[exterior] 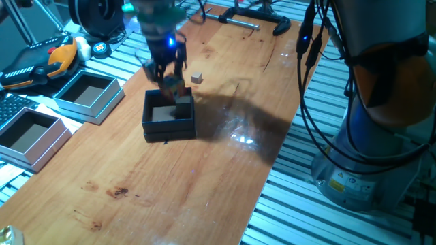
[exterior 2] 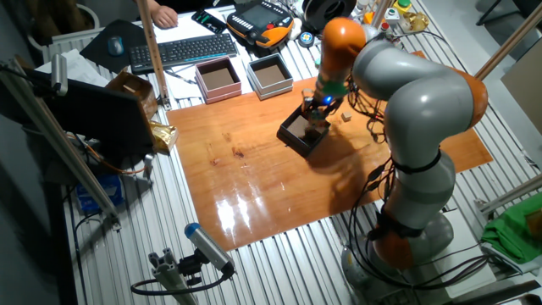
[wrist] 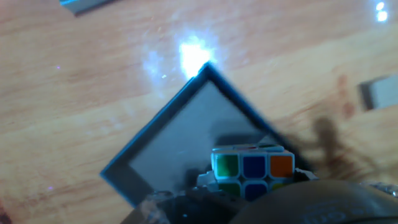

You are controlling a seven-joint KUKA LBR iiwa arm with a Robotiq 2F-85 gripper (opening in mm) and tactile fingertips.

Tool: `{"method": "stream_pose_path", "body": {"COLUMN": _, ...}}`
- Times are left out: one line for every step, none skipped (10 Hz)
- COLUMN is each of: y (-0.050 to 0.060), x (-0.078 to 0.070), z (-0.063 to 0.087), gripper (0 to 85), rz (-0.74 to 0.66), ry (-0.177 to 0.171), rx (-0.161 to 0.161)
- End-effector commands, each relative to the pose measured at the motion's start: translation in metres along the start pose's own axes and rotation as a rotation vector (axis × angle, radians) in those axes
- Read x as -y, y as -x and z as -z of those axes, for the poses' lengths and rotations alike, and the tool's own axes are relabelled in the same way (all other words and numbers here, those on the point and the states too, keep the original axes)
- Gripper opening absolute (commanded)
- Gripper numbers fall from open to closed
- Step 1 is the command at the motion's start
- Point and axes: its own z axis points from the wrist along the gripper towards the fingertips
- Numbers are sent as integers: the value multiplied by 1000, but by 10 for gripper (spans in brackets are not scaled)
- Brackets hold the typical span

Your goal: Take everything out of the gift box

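Observation:
The gift box (exterior: 169,128) is small, square and black and stands mid-table. My gripper (exterior: 170,83) hangs over its far edge, shut on the puzzle cube (exterior: 174,87), which is a little above the box. In the hand view the cube (wrist: 252,167) shows green, blue and orange squares and overlaps the box's rim (wrist: 152,121); the dark inside has a block in one corner. The pale beige block (exterior: 197,78) lies on the wood just beyond the box, also at the hand view's right edge (wrist: 379,93). In the other fixed view the gripper (exterior 2: 317,114) is above the box (exterior 2: 295,140).
Two light-blue boxes with brown insides (exterior: 88,95) (exterior: 30,136) stand on the slatted bench left of the wooden board. A black clamp (exterior: 255,17) lies at the board's far end. The arm's base (exterior: 368,170) and cables (exterior: 306,47) are to the right.

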Motion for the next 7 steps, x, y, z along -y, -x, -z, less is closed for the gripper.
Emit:
{"method": "stream_pose_path", "body": {"y": 7, "x": 16, "z": 13, "gripper": 310, "rz": 24, "ry": -22, "rx": 4}}
{"method": "stream_pose_path", "body": {"y": 15, "x": 28, "z": 16, "gripper": 310, "rz": 40, "ry": -38, "rx": 10}}
{"method": "stream_pose_path", "body": {"y": 23, "x": 41, "z": 18, "gripper": 310, "rz": 61, "ry": -47, "rx": 11}}
{"method": "stream_pose_path", "body": {"y": 29, "x": 54, "z": 17, "gripper": 310, "rz": 73, "ry": -53, "rx": 15}}
{"method": "stream_pose_path", "body": {"y": 36, "x": 69, "z": 10, "gripper": 310, "rz": 87, "ry": -56, "rx": 26}}
{"method": "stream_pose_path", "body": {"y": 40, "x": 78, "z": 4, "gripper": 323, "rz": 106, "ry": -67, "rx": 35}}
{"method": "stream_pose_path", "body": {"y": 45, "x": 89, "z": -1, "gripper": 337, "rz": 129, "ry": -71, "rx": 41}}
